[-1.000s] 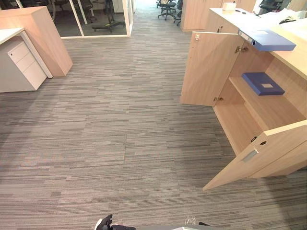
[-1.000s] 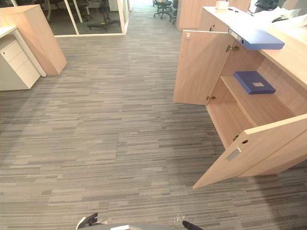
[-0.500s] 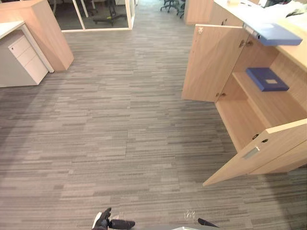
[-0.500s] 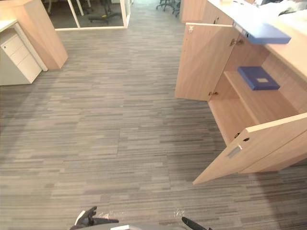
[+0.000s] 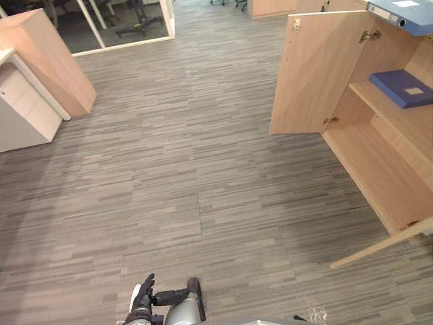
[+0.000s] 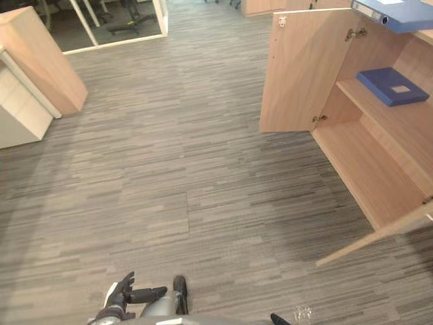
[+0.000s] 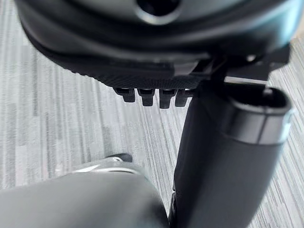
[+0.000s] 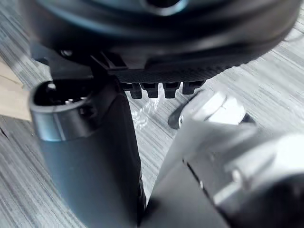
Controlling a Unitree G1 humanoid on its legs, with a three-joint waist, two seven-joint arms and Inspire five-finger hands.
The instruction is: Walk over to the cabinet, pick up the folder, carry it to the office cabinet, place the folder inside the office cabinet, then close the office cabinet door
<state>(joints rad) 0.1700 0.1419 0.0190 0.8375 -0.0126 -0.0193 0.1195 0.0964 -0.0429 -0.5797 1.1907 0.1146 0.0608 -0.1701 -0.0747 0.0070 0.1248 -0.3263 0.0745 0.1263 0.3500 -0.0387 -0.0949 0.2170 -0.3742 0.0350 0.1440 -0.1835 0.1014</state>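
Shifted since a second ago: the camera, now looking lower, with the left hand [image 5: 143,303] further into view at the near edge, fingers straight and apart, empty.
Far left: light-wood unit [image 5: 47,61], with a white drawer unit [image 5: 24,108] beside it and a glass partition [image 5: 122,20] beyond.
Centre: grey striped carpet floor [image 5: 189,169].
Near: right hand [image 8: 161,42], fingers relaxed, holding nothing.
Right: office cabinet [image 5: 379,169], far door [image 5: 318,74] swung wide. A dark blue folder [image 5: 406,88] lies flat on its shelf [image 5: 396,122], and a pale blue folder [image 5: 409,10] sits on the cabinet top at the front edge.
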